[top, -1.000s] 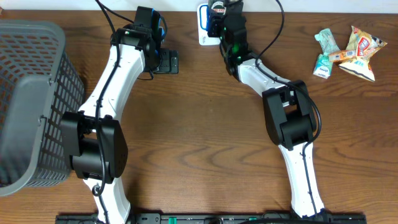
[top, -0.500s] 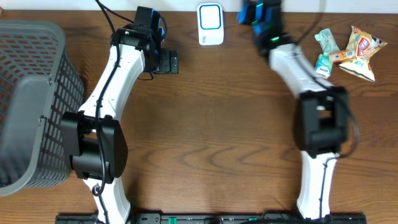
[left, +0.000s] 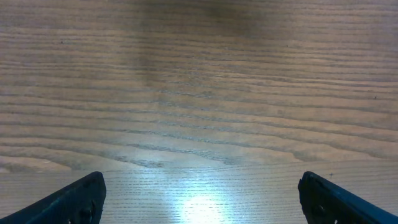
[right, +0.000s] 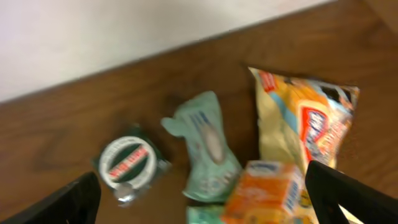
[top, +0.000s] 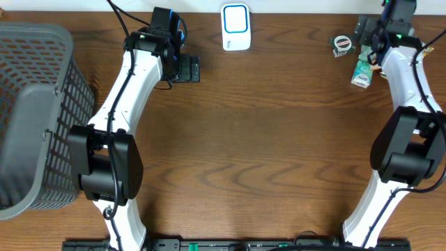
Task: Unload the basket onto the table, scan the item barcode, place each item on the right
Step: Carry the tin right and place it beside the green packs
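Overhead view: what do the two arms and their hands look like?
The left arm and right arm have white links, black joint housings and black cables along them. The left hand and right hand are black, with dark fingertips; blue trim shows at the left wrist. No markings are readable.

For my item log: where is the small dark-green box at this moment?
In the overhead view the dark-green box lies at the far right of the table, just left of the mint-green packet.
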`<state>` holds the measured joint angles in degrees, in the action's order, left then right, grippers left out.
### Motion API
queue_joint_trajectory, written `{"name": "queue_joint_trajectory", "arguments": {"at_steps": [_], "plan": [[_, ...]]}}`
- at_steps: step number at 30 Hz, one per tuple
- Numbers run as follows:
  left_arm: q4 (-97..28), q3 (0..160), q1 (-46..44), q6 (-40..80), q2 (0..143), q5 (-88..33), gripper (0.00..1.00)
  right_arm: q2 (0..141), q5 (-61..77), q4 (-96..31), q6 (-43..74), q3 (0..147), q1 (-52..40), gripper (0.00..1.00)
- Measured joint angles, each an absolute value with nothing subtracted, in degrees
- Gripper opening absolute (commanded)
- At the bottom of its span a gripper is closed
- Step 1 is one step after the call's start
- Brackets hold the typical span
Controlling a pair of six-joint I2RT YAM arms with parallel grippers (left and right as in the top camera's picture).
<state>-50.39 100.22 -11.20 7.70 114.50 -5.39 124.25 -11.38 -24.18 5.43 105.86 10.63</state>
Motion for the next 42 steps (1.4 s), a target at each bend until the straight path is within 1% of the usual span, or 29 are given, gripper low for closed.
{"name": "queue_joint_trajectory", "arguments": {"at_steps": [6, 8, 9, 12, 15, 18, 23, 42], "plan": [[-50.4, 100.2, -11.2, 7.7, 114.5, -5.4, 0.98, 119.0, -11.1, -33.1, 5.1, 105.4, 10.9, 0.99], [-50.4, 100.2, -11.2, 7.7, 114.5, -5.4, 0.98, 111.1, -9.0, -42.5, 5.0, 105.3, 10.4, 0.99], [-50.5, 100.2, -11.2, 7.7, 114.5, -5.4, 0.98, 109.4, -8.4, -44.2, 5.0, 105.3, 10.2, 0.99], [-50.5, 100.2, -11.2, 7.7, 114.5, -5.4, 0.98, 98.5, -2.6, -57.7, 4.9, 105.7, 8.5, 0.99], [-50.4, 100.2, -11.2, 7.7, 114.5, -5.4, 0.98, 91.9, 2.2, -68.1, 4.9, 106.1, 7.2, 0.99], [-50.4, 100.2, -11.2, 7.7, 114.5, -5.4, 0.98, 89.7, 7.7, -78.9, 4.9, 106.1, 6.7, 0.99], [-50.4, 100.2, -11.2, 7.7, 114.5, -5.4, 0.98, 89.7, 10.5, -83.6, 4.9, 106.0, 6.7, 0.99], [-50.4, 100.2, -11.2, 7.7, 114.5, -5.4, 0.98, 89.7, 11.6, -83.6, 4.9, 106.0, 6.7, 0.99]]}}
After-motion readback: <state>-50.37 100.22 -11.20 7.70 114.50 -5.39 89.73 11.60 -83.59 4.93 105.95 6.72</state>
